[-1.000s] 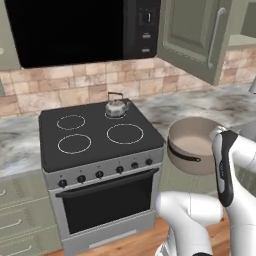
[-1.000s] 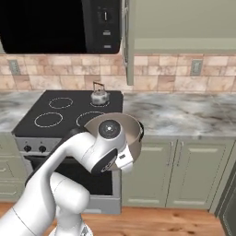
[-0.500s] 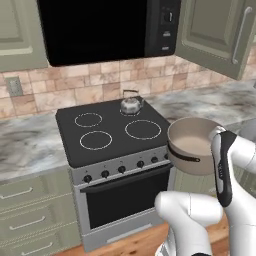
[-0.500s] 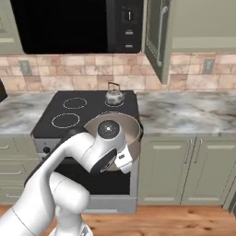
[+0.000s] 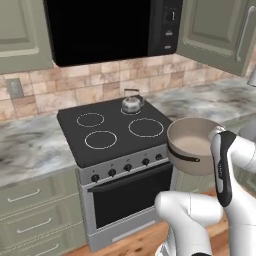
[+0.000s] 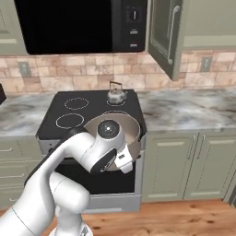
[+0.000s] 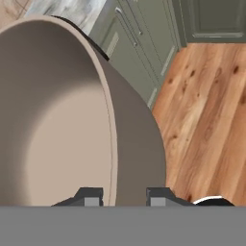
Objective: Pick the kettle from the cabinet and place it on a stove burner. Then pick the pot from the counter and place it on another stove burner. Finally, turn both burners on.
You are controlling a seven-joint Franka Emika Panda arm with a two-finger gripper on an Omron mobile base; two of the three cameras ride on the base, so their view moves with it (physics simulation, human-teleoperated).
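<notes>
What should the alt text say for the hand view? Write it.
A wide brown pot with a pale inside is gripped by its rim between two dark fingers, one inside the wall and one outside. Beyond it lie a wooden floor and green cabinet doors.

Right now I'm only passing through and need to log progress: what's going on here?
The robot's claw grips the brown pot by its rim, one finger inside the wall and one outside. The pot is held in the air beside the front right corner of the black cooktop, above the floor, not on a burner yet. The silver kettle already sits on the back right burner. The cabinet door above the counter hangs open.
</notes>
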